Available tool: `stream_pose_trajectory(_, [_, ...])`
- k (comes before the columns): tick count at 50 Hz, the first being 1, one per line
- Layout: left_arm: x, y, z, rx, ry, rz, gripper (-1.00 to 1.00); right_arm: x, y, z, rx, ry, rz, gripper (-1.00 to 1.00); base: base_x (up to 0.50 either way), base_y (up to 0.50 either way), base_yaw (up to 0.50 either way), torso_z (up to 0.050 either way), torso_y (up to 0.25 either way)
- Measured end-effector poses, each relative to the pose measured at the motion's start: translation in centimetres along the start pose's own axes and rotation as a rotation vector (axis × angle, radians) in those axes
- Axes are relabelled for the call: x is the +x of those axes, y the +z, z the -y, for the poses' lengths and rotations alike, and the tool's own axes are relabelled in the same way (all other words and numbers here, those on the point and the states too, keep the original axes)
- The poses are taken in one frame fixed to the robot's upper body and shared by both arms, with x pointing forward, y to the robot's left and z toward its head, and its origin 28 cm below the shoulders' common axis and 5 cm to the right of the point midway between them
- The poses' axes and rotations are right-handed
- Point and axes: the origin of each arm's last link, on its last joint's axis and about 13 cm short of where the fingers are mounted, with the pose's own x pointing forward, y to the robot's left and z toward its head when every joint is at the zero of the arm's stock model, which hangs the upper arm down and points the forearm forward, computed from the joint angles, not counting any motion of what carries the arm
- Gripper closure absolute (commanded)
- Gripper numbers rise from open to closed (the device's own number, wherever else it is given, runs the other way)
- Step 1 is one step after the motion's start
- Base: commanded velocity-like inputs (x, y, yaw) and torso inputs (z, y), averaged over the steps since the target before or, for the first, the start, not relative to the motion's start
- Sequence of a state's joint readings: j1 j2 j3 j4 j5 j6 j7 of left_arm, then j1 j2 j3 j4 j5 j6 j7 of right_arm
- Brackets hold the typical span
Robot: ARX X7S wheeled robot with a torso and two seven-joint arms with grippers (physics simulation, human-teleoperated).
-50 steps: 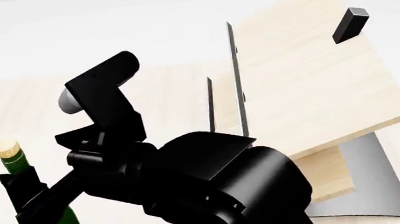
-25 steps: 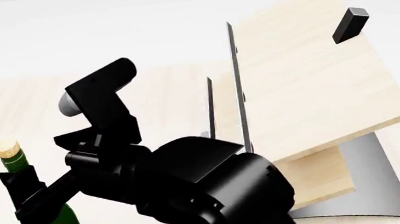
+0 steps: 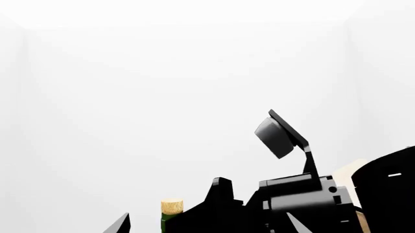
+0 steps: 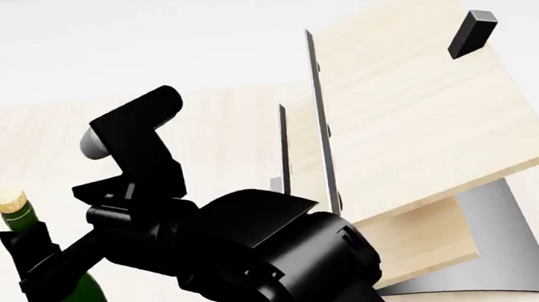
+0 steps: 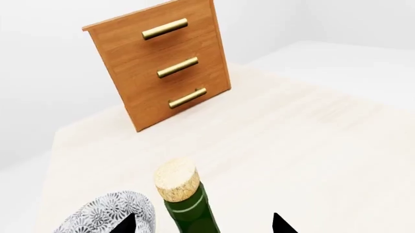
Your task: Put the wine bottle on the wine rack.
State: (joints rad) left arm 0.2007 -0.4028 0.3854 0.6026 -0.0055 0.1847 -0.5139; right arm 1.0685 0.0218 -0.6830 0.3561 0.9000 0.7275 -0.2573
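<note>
Wine bottle of dark green glass with tan cork (image 4: 14, 213) upright at the head view's lower left, black right claw (image 4: 38, 266) open round its neck, slanted light-wood wine rack (image 4: 416, 137) well apart on the pale wooden counter (image 4: 12, 146), left claw's state cannot be told

No text, brand, number or sign could be read anywhere; the wine bottle (image 5: 184, 206), the wine rack (image 4: 416, 129) and the cabinet (image 5: 159, 63) all showed plain, unmarked surfaces.
</note>
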Motion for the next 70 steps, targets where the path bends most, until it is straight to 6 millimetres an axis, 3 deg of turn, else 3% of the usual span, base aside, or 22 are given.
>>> stream_pose_trajectory(70, [0.1,0.1,-0.1,-0.004,0.003,0.001,-1.0,3.6,-2.1,0.3,0.026,0.0,0.064,-1.0,0.0,0.0,0.0,0.0,0.0])
